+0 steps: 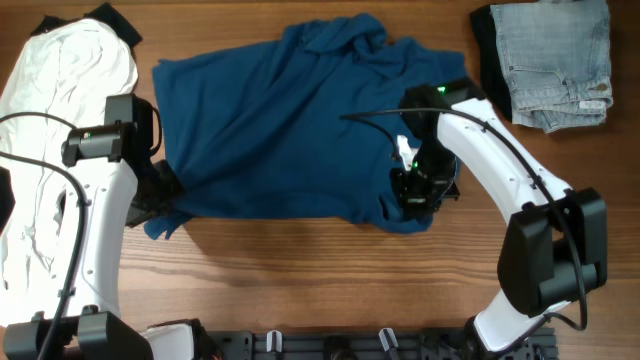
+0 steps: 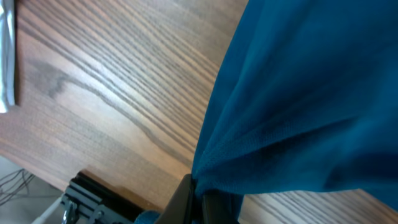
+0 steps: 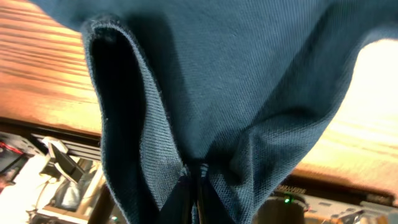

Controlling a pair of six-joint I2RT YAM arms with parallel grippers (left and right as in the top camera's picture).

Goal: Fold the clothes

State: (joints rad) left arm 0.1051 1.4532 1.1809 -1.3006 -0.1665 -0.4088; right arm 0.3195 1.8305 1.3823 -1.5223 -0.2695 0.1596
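- The blue shirt (image 1: 290, 130) lies spread out on the wooden surface (image 1: 300, 280), bunched along its far edge; it looks not yet folded
- The left end effector (image 2: 200, 190) is pinching the shirt's near left corner, and the right end effector (image 3: 196, 177) is pinching its near right corner
- Up and to the right of the shirt, the jeans (image 1: 555, 65) sit folded already
- Left of the shirt, a white cloth (image 1: 60, 130) lies crumpled and unfolded
- The shirt is soft, thin knit; the jeans look thick and stiff; the surface is smooth with dark grain lines

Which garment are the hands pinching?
The blue shirt mid-table: left hand and right hand each pinch its near edge; the white garment and folded jeans lie free.
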